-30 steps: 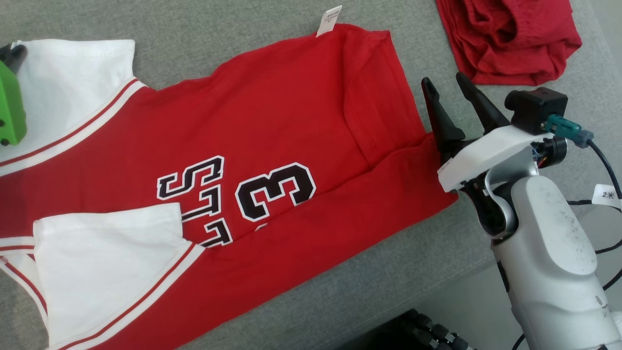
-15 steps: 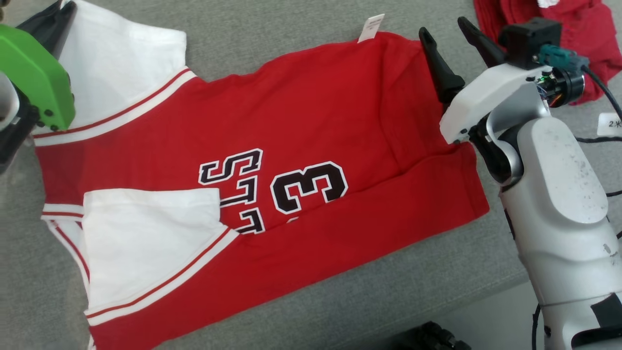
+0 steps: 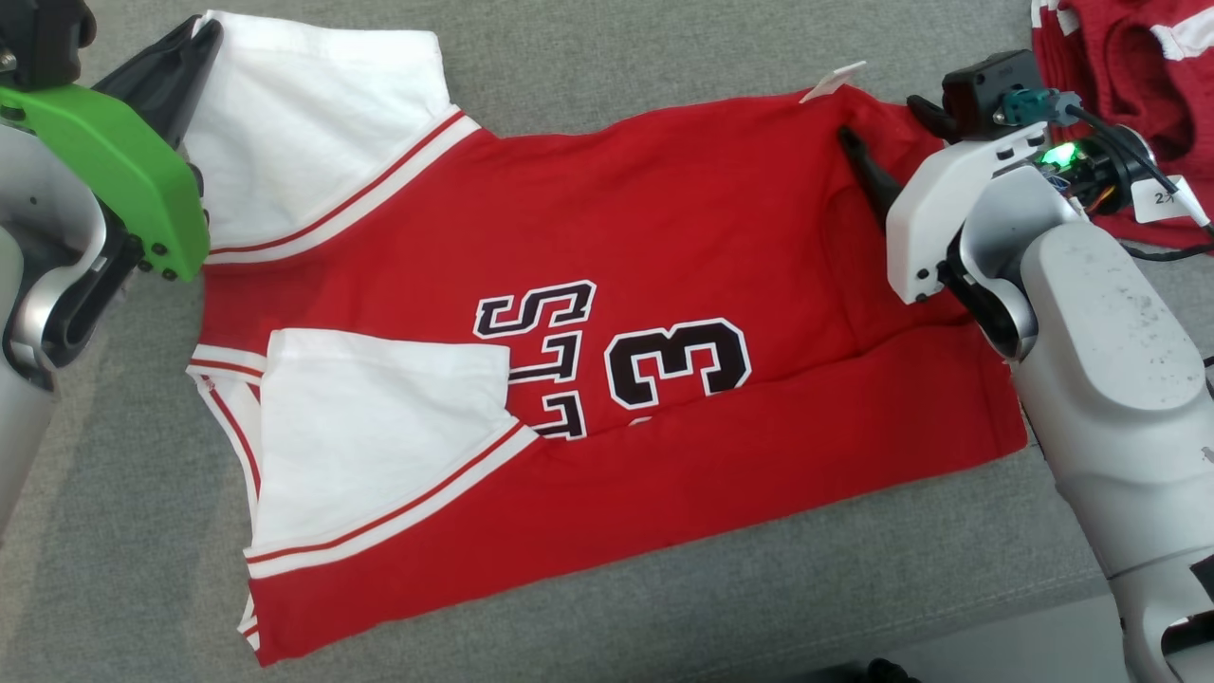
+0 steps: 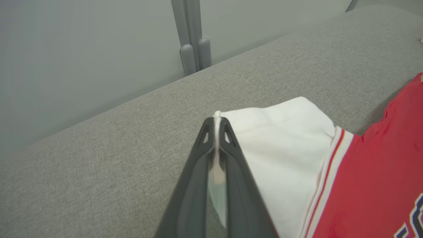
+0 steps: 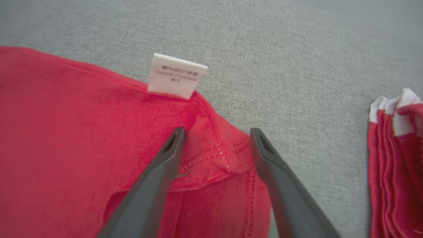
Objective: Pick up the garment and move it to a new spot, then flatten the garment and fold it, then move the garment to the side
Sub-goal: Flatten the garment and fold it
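Red shirt lying flat, near side folded over its front, across middle of head view on grey cushion; light, limp cloth, likely to sag and drag if lifted at one point. Left gripper pinched tight on white sleeve edge, upper left; right gripper spread wide astride hem corner beside tag, upper right; the stitched edges look like the best holds.
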You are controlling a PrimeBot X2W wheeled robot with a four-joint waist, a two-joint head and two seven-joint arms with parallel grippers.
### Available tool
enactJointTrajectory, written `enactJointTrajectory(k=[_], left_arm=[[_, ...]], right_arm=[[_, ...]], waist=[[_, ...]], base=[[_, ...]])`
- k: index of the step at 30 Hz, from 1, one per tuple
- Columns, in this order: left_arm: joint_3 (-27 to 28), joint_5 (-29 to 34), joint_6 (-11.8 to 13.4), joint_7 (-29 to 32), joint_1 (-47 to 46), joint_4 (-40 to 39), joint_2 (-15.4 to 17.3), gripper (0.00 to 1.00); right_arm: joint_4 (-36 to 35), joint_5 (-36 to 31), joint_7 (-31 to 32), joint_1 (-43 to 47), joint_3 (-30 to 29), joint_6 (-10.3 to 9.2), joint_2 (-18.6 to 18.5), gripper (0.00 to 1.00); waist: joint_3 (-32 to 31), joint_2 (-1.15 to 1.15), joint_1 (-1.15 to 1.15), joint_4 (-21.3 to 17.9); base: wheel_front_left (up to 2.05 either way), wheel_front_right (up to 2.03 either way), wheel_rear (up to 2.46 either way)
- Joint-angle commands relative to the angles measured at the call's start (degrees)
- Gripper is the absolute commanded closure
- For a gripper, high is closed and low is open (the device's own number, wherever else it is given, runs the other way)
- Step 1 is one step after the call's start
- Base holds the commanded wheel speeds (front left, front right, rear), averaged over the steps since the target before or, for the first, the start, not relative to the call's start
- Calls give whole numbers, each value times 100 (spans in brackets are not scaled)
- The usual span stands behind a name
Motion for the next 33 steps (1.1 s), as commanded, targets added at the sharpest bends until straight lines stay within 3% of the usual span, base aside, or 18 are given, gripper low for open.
enactJointTrajectory(k=[1,2,4,5,6,16,25,33], left_arm=[[-3,-49,-18,-49,69,28,-12,100],[-27,-63,-18,-66,60,47,-21,100],[-63,-93,-18,-117,47,77,-32,100],[-74,-103,-18,-116,39,91,-36,100],[-94,-115,-18,-141,28,113,-41,100],[-144,-229,-18,-386,-62,317,-94,100],[-88,-279,-18,-919,-113,443,-213,100],[-115,-497,21,-1399,712,-85,-202,100]], right_arm=[[54,-40,5,-85,-1,-8,-60,45],[129,-58,-10,-99,3,-8,-83,61],[259,-71,-6,-132,-14,-8,-104,74],[318,-67,3,-154,-25,-8,-106,94],[393,-76,11,-176,-30,-8,-113,100],[805,-63,-255,-379,-17,-8,-105,100],[974,-363,-998,-791,-133,-8,-66,100],[1136,-357,-1432,-422,26,-8,-75,100]], waist=[[-26,0,0,34],[-37,0,0,48],[-59,0,0,63],[-69,0,0,68],[-81,0,0,76],[-178,0,0,119],[-469,0,0,174],[-873,0,0,298]], base=[[0,0,0],[0,0,0],[0,0,0],[0,0,0],[0,0,0],[0,0,0],[0,0,0],[0,0,0]])
